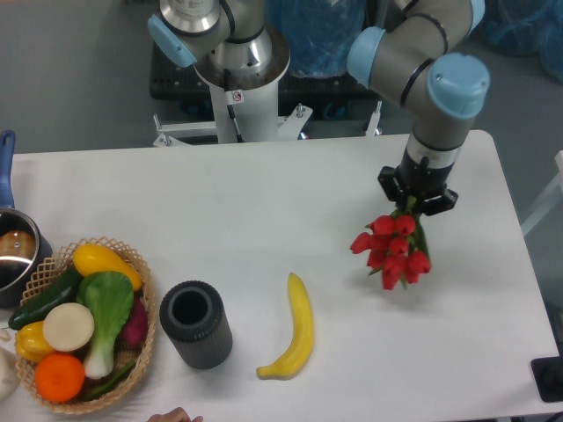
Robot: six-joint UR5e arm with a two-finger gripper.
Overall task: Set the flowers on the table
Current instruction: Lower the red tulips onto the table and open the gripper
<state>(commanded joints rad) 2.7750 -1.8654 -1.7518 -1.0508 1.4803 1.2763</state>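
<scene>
1. Bunch of red tulip flowers [391, 249] with green stems hangs directly below the black end effector [417, 197], right of frame centre.
2. Large white table [264, 211] beneath; yellow banana [295, 330] lies lower centre, well apart.
3. End effector fingers pinched on the stems; blooms point down-left.

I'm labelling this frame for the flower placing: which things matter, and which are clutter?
Part of the job:
- flowers, held in the gripper
- table

Just lying about:
- banana
- dark cylinder
- basket of vegetables
- pot
</scene>
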